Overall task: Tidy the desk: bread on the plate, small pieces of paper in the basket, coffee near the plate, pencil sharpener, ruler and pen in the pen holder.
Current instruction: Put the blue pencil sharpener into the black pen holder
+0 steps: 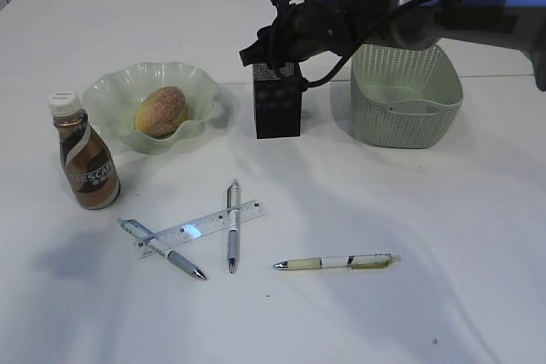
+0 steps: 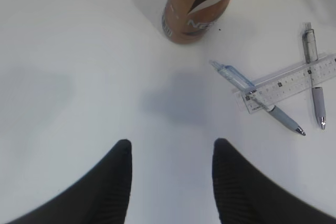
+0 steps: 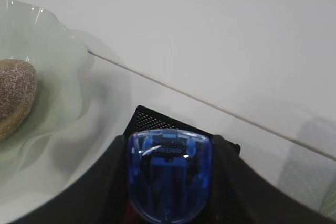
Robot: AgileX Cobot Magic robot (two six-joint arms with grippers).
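My right gripper (image 3: 169, 141) is shut on a blue see-through pencil sharpener (image 3: 169, 177), held just above the open top of the black mesh pen holder (image 1: 278, 110) (image 3: 152, 118). The right gripper (image 1: 271, 55) hides the sharpener in the exterior view. The bread (image 1: 162, 111) lies in the wavy green plate (image 1: 111, 95), and the coffee (image 1: 88, 164) stands upright in front of it to the left. The clear ruler (image 1: 200, 228) lies across two pens (image 1: 162, 249) (image 1: 232, 226); a third pen (image 1: 337, 262) lies to their right. My left gripper (image 2: 172, 142) hangs open over bare desk, near the coffee (image 2: 197, 9). The small pieces of paper are out of view.
The green woven basket (image 1: 405, 95) stands right of the pen holder, under my right arm. In the left wrist view the ruler (image 2: 291, 82) and two pens (image 2: 262, 100) (image 2: 315, 77) lie ahead to the right. A seam in the desk runs behind the pen holder.
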